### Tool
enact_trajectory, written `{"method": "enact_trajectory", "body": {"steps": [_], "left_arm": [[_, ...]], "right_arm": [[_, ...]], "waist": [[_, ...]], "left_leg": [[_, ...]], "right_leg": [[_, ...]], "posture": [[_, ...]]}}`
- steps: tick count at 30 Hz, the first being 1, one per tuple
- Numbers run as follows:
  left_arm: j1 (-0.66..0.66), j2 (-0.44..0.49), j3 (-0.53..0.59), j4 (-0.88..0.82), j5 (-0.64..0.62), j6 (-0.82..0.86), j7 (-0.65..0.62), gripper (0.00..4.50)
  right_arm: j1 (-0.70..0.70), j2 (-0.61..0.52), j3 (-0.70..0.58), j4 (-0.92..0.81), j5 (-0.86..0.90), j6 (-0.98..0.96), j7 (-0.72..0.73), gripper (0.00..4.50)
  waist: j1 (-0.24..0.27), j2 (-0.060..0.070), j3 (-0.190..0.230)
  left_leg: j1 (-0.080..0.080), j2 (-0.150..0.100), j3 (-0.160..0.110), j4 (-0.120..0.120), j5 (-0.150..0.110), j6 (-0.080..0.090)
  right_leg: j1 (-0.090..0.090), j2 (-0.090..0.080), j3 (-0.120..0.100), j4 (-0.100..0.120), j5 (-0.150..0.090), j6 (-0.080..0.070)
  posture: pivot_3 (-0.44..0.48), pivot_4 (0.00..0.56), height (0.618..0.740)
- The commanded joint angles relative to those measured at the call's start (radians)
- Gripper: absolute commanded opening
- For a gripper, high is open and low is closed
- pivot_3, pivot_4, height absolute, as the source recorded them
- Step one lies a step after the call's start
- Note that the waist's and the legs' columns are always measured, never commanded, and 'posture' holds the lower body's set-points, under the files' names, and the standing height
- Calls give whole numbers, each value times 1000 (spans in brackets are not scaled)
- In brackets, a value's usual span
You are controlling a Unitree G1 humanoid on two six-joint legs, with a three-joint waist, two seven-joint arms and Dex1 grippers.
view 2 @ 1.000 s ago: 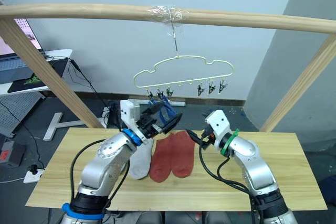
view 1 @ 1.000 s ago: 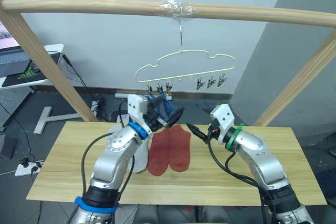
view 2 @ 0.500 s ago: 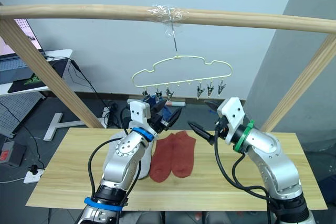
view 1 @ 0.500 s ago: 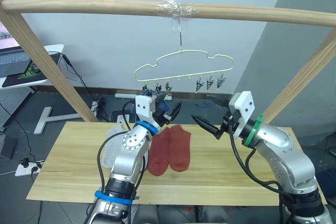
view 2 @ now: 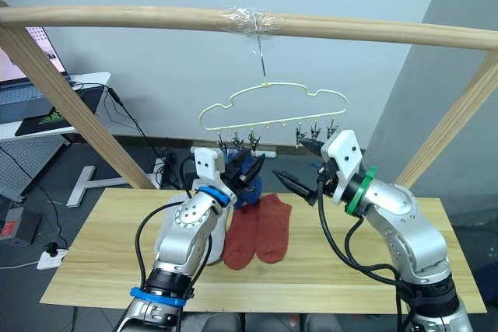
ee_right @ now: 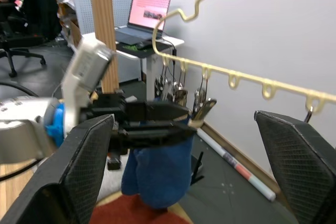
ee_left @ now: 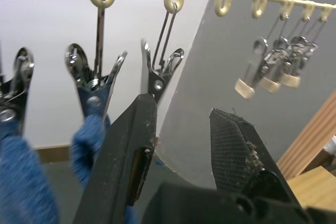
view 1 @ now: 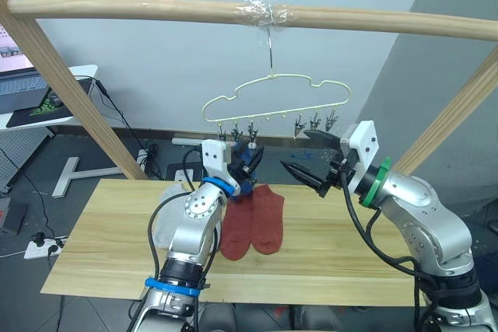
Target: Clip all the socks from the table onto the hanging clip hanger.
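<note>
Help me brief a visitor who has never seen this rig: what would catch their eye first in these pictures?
Probably the pale yellow clip hanger dangling from the wooden bar, with blue socks clipped at its left end. Both grippers are raised just under it, the left gripper beside the blue socks and the right gripper open near the free clips. Two rust red socks lie on the table below.

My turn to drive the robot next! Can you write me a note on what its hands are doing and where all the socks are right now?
Left gripper: part open, raised just under the clip hanger.
Right gripper: open, empty, raised near the hanger's right-hand clips.
Done: blue socks hang from the hanger's left clips.
Left: two rust red socks lie flat on the table; two light grey socks lie beside them, partly hidden by the left arm. Clip these next.
</note>
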Motion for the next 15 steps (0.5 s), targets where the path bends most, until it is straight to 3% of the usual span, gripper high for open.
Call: {"method": "enact_trajectory", "body": {"steps": [1,15], "left_arm": [[-25,-8,8,-9,9,-28,10,1926],[-19,-23,37,-11,5,-12,42,1926]], "right_arm": [[-26,-17,-29,-51,46,18,8,4500],[-55,-43,-26,-59,82,44,2,4500]], "waist": [[0,0,0],[0,0,0]], "left_leg": [[0,0,0,0,0,0],[0,0,0,0,0,0]], "right_leg": [[0,0,0,0,0,0],[0,0,0,0,0,0]], "posture": [[55,97,740],[44,91,740]]}}
